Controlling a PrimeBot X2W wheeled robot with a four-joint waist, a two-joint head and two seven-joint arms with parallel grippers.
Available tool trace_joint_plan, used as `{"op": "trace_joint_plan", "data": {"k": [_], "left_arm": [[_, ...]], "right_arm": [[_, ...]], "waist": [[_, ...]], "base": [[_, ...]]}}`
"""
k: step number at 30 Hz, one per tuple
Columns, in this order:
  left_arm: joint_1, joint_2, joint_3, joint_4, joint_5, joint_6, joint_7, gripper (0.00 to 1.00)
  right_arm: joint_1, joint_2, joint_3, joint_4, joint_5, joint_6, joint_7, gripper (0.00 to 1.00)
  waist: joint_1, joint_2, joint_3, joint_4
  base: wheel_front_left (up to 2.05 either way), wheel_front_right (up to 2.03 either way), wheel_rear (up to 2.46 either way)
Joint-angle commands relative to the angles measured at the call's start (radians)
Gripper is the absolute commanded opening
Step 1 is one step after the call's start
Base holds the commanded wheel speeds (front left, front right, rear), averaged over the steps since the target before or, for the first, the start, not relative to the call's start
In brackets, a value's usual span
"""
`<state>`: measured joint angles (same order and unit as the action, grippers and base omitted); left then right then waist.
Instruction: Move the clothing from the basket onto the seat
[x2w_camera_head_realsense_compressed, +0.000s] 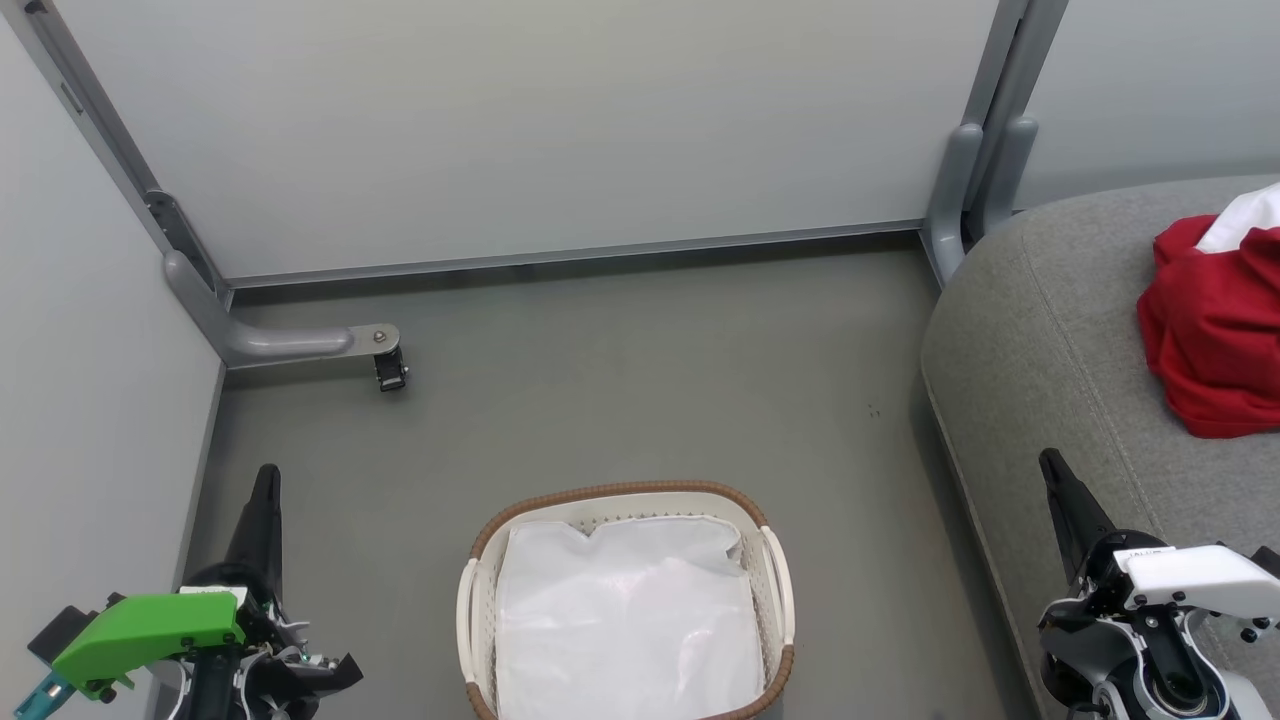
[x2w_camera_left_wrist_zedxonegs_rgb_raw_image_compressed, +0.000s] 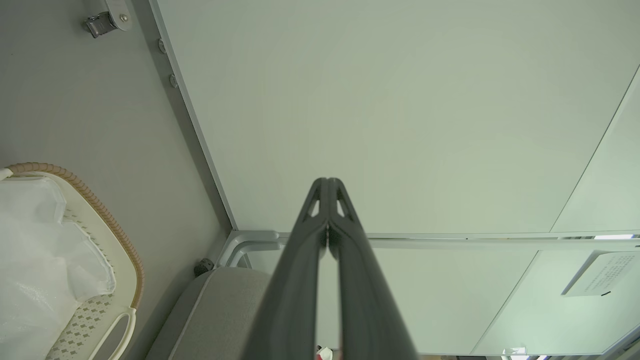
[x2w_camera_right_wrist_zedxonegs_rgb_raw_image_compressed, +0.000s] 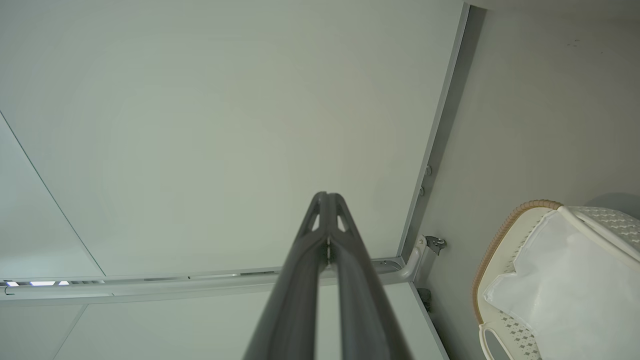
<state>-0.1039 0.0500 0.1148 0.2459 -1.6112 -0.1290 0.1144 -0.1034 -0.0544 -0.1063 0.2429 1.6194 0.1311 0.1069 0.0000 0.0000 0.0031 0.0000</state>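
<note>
Your left gripper (x2w_camera_head_realsense_compressed: 266, 480), with two long dark fingers, is clenched tip against tip at the lower left of the head view, over the flat grey floor (x2w_camera_head_realsense_compressed: 620, 380). Your right gripper (x2w_camera_head_realsense_compressed: 1050, 462), of the same build, is likewise clenched at the lower right, just above the near edge of the large grey fabric-upholstered seat (x2w_camera_head_realsense_compressed: 1040, 330). Between the two, and apart from both, the oval cream-white perforated plastic basket with brown woven-look rim (x2w_camera_head_realsense_compressed: 625, 493) stands on the floor, with a crumpled white liner sheet (x2w_camera_head_realsense_compressed: 625, 620) lying inside it. The bright red soft clothing with a white panel (x2w_camera_head_realsense_compressed: 1215, 330) lies bunched on the seat cushion at the right border, partly cut off by the frame. Pale partition panels (x2w_camera_head_realsense_compressed: 520, 130) close off the floor behind
</note>
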Motion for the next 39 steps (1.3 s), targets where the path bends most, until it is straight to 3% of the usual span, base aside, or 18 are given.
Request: {"op": "trace_joint_plan", "data": {"k": [1,39], "left_arm": [[-0.01,0.0,0.002,-0.002,-0.003,-0.004,0.003,0.0],[-0.01,0.0,0.001,-0.002,-0.003,-0.004,0.003,0.0]], "right_arm": [[-0.008,-0.003,-0.002,0.003,-0.002,-0.001,0.006,0.0],[-0.009,0.0,-0.006,0.003,-0.006,-0.001,0.008,0.0]], "waist": [[0.0,0.0,0.0,0.0],[0.0,0.0,0.0,0.0]], "base": [[0.0,0.0,0.0],[0.0,0.0,0.0]]}}
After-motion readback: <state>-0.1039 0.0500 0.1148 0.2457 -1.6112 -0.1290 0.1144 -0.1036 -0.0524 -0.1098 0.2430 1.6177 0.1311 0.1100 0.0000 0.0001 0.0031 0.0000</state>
